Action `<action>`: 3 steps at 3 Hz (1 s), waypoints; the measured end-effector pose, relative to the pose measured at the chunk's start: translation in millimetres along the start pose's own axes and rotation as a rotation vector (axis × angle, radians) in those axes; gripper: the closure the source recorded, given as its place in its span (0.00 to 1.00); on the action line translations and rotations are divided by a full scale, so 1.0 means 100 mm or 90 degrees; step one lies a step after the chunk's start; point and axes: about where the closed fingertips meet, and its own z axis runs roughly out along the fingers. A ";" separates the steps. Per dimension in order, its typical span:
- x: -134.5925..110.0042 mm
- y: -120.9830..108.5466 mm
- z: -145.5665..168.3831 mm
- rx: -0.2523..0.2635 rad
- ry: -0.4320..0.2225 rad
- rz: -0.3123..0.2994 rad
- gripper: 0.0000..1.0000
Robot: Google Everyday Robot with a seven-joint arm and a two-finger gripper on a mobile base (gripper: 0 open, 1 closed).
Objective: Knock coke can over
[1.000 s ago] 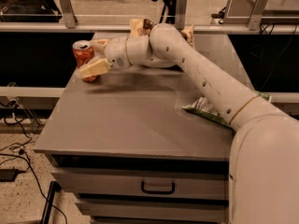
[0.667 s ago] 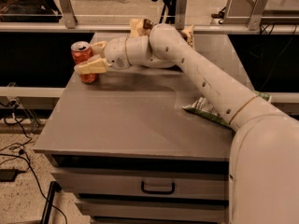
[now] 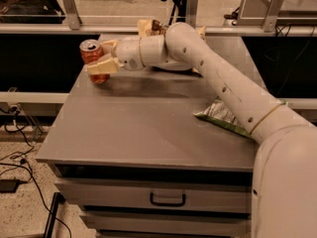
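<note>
The gripper (image 3: 105, 57) is working at the far left corner of the table (image 3: 148, 133), its pale fingers (image 3: 102, 66) closed on the can. The nearer finger is lying across the lower front of the coke can (image 3: 91, 53), and the other is showing just to the can's right, higher up. From here it is looking like a grasp, not just contact, though I am not able to see how firmly it is squeezing.

Compared with a second ago, the gripper is sitting a little further right and is now covering less of the can's base, where before it was lying across it. The can is still on its end near the table's left edge, its silver top showing, but it seems to be leaning slightly with the top tipping left. I am reading that as the grip starting to bite, so the knock is not yet done.

The white arm (image 3: 218, 78) is stretching back across the table towards the right. A green snack bag (image 3: 220, 117) is lying partly under it near the right edge, well apart from the can, and another bag (image 3: 147, 26) is peeking out behind the wrist. Neither is getting in the way.
</note>
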 end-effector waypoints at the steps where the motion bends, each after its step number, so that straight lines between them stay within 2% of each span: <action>1: -0.07 -0.03 -0.37 0.045 0.047 -0.012 1.00; 2: -0.15 0.08 -0.74 0.083 0.156 -0.027 1.00; 3: -0.35 0.15 -1.12 0.106 0.312 -0.051 0.90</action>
